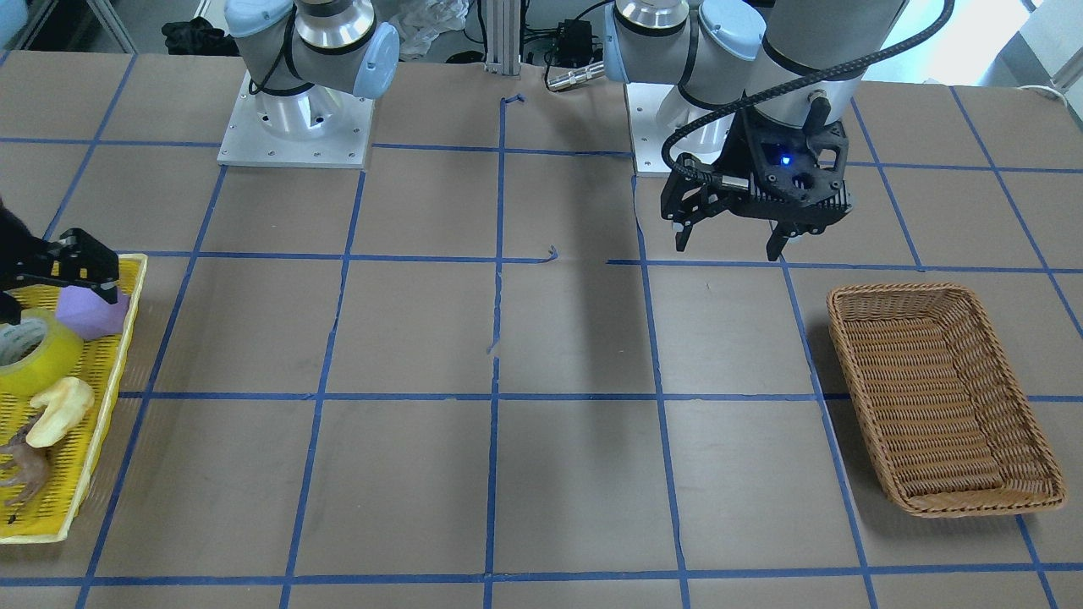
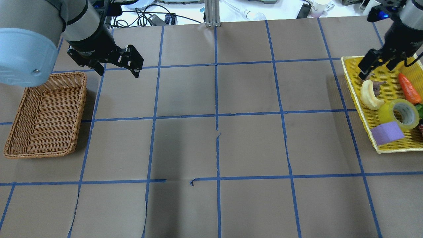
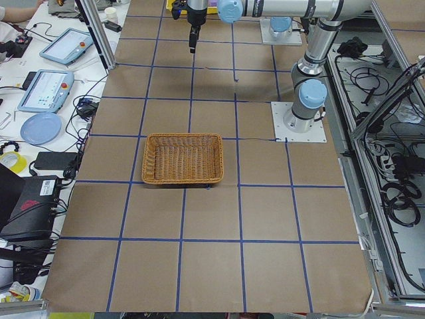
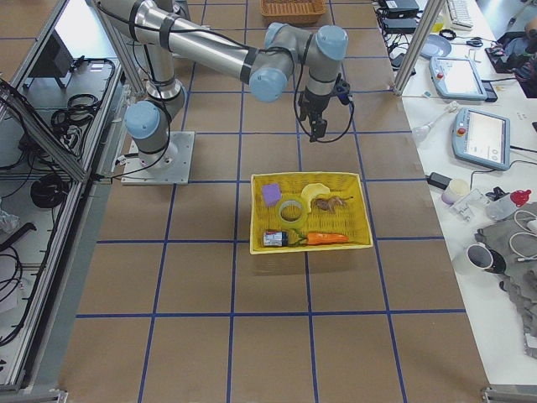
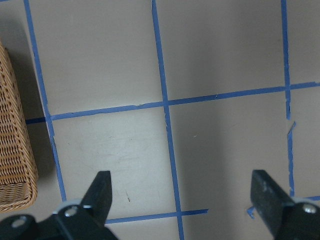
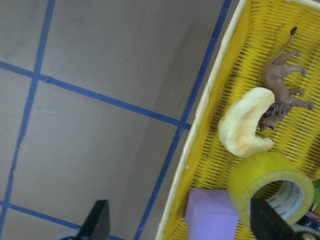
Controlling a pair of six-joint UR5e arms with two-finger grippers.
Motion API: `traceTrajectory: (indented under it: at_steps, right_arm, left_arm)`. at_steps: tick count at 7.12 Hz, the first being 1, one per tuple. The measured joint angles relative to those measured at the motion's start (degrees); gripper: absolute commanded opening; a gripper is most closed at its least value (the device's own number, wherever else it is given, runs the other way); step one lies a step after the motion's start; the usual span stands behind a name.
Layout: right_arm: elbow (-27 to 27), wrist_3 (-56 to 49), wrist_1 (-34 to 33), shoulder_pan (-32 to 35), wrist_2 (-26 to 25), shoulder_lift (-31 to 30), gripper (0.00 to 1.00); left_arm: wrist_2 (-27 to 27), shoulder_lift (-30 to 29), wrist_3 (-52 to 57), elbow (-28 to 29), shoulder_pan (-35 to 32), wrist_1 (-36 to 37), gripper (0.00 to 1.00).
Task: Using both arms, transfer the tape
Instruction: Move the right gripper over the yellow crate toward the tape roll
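Note:
The tape (image 2: 398, 114) is a yellow roll with a white core. It lies in the yellow tray (image 2: 350, 82) at the table's right end, between a purple block (image 2: 386, 132) and a pale croissant toy (image 2: 368, 96). It also shows in the right wrist view (image 6: 270, 190) and the front view (image 1: 34, 351). My right gripper (image 2: 378, 67) is open and empty, raised over the tray's inner edge, apart from the tape. My left gripper (image 2: 117, 71) is open and empty, raised over the table beside the wicker basket (image 2: 19, 109).
The tray also holds an orange carrot toy (image 2: 409, 88) and a brown toy lion (image 6: 282, 87). The basket (image 1: 846, 338) holds nothing. Blue tape grid lines cross the brown table. Cables and devices lie beyond the table's far edge.

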Motion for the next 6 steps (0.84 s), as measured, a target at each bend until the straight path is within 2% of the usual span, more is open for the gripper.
traceTrajectory:
  at_steps: [3, 5, 6]
  right_arm:
    - [4.62, -28.73, -9.48, -12.68, 2.97, 5.75, 1.0]
    - [5.52, -43.06, -18.4, -17.02, 6.7, 11.29, 1.0]
    - [5.7, -46.18, -21.37, -18.14, 7.96, 13.4, 0.62]
  left_arm:
    - [0.0, -0.02, -0.01, 0.0, 0.0, 0.0, 1.0]
    - [0.0, -0.01, 0.02, 0.0, 0.0, 0.0, 1.0]
    - [0.0, -0.01, 0.03, 0.0, 0.0, 0.0, 1.0]
